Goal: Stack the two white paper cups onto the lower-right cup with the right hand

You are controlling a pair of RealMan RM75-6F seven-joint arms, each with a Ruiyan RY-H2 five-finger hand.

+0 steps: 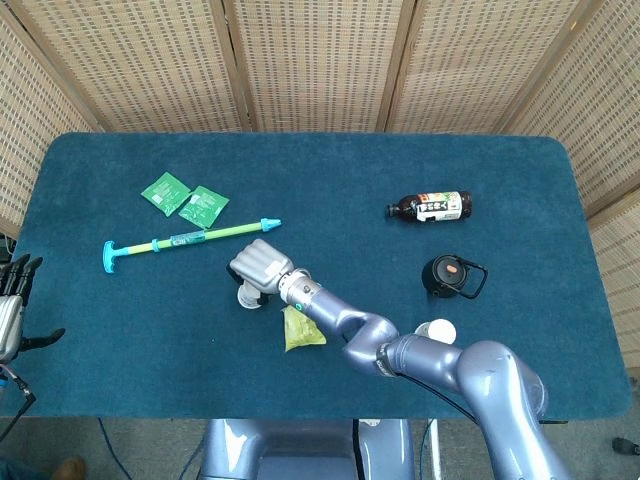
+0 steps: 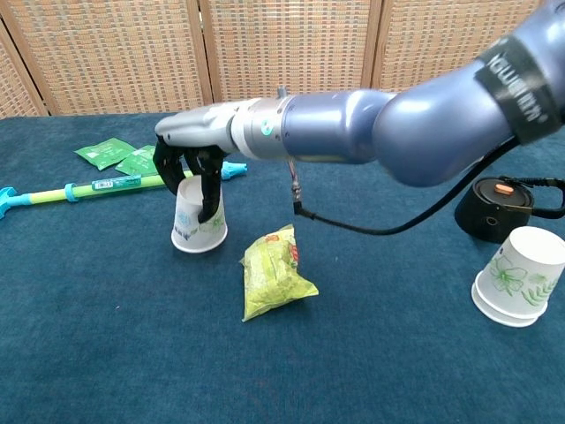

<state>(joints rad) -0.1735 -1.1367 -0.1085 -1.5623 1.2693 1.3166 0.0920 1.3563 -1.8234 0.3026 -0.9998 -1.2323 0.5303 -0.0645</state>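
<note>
Gripping white paper cup (image 2: 198, 224) from above with my right hand (image 2: 190, 157), fingers wrapped around it; yellow-green packet (image 2: 274, 283) lies at its 4 o'clock.

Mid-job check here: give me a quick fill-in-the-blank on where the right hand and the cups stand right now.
1. The right hand has its fingers around an upside-down white paper ____.
2. Just right of that cup in the chest view lies a yellow-green ____.
3. The stacked cups stand in front of the ____ lid.
4. The brown bottle is lying on its ____.

Missing words: cup; packet; black; side
</note>
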